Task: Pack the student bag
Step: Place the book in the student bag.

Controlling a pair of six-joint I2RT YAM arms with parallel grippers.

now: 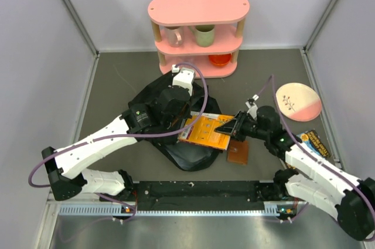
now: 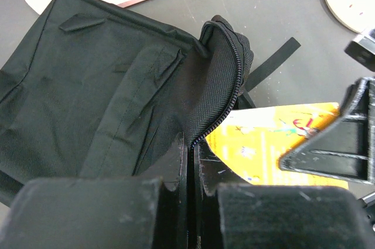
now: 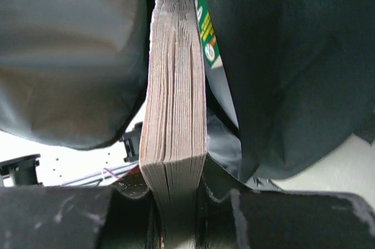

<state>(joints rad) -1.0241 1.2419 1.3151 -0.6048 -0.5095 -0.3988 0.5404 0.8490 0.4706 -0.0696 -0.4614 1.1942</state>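
The student bag [image 1: 188, 156] is black, the book [image 1: 205, 130] orange.

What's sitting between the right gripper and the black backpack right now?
An orange book, clamped in the right gripper, reaches from it over the backpack; the top view shows it.

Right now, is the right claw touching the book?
Touching. Right wrist view: the book is pinched between the fingers of the right claw, no gap on either side.

Soft, even overhead light, faint shadows. In wrist views the nearest foreground blurs; the soft black fabric backpack [image 2: 88, 85] and thick paperback book [image 3: 176, 85] are sharp. White glare behind the book.
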